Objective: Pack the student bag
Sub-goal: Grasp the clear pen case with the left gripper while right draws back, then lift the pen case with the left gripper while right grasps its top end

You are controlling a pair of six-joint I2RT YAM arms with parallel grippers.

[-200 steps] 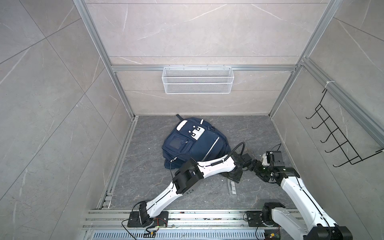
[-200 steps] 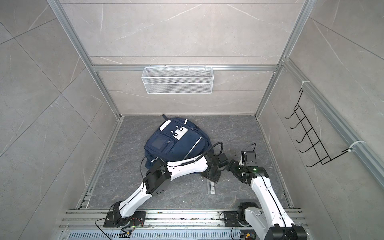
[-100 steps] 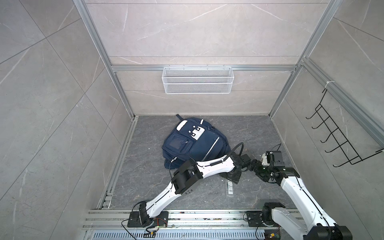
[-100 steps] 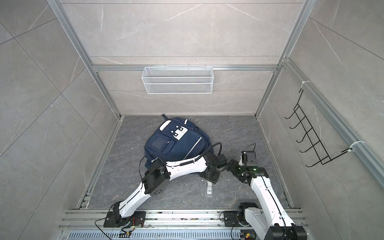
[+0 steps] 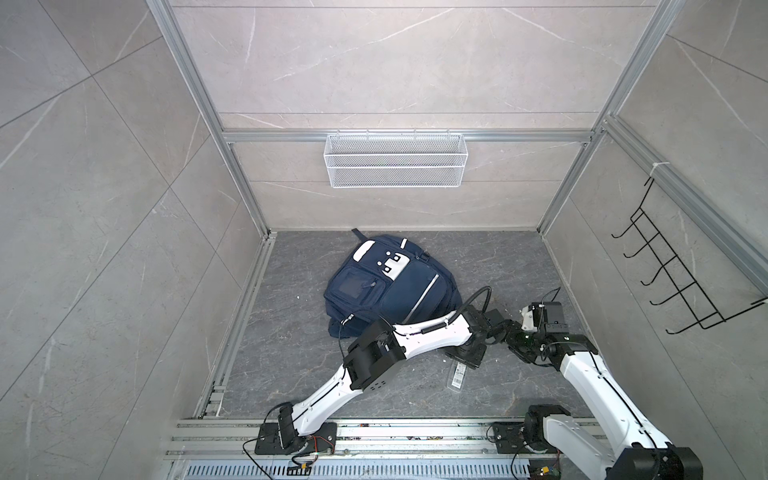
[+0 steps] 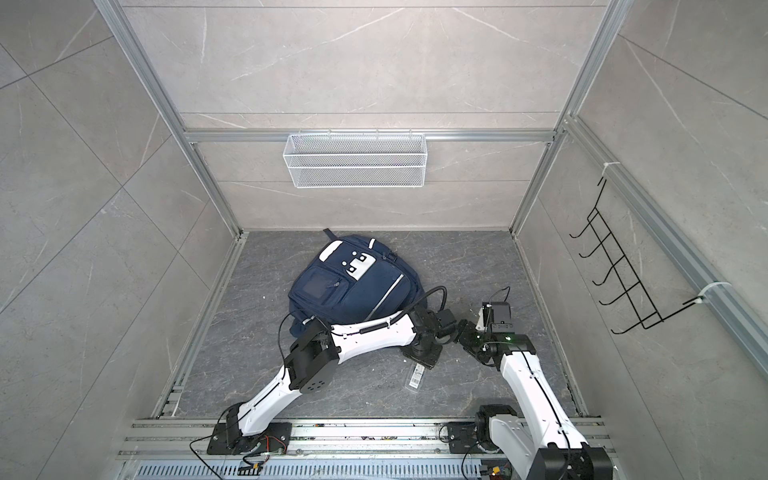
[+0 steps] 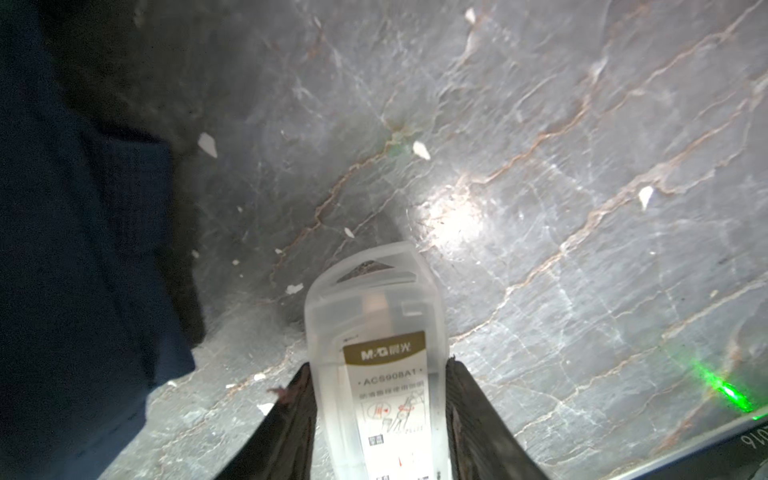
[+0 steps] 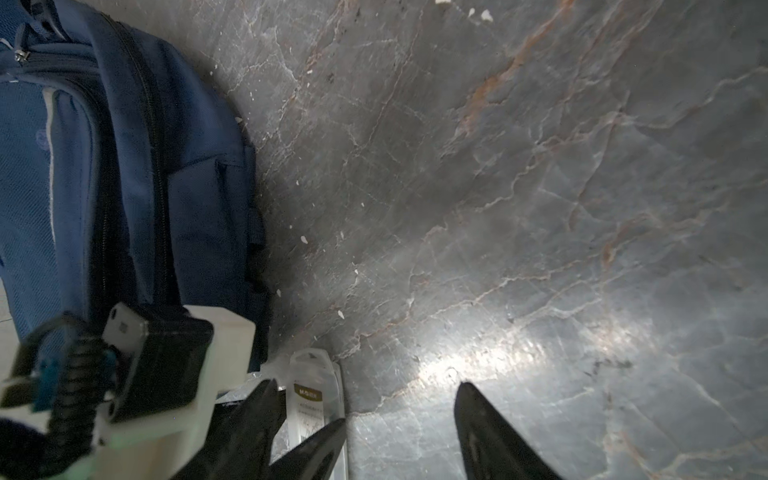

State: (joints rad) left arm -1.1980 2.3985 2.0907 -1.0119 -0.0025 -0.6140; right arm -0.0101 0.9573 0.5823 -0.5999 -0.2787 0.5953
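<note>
Now the left gripper [image 7: 379, 368] hugs the case [image 7: 374, 307].
Its fingers [image 7: 291, 424] press the case's long sides; it lies flat just beside the bag [image 5: 386, 291]. Right gripper [image 8: 395, 399] hangs near the bag, fingers apart.

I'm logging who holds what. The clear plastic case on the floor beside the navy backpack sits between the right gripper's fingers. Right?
No: it sits between the fingers of the left gripper, as the left wrist view shows; the right gripper is open near the bag. The clear plastic case does lie beside the navy backpack.
</note>
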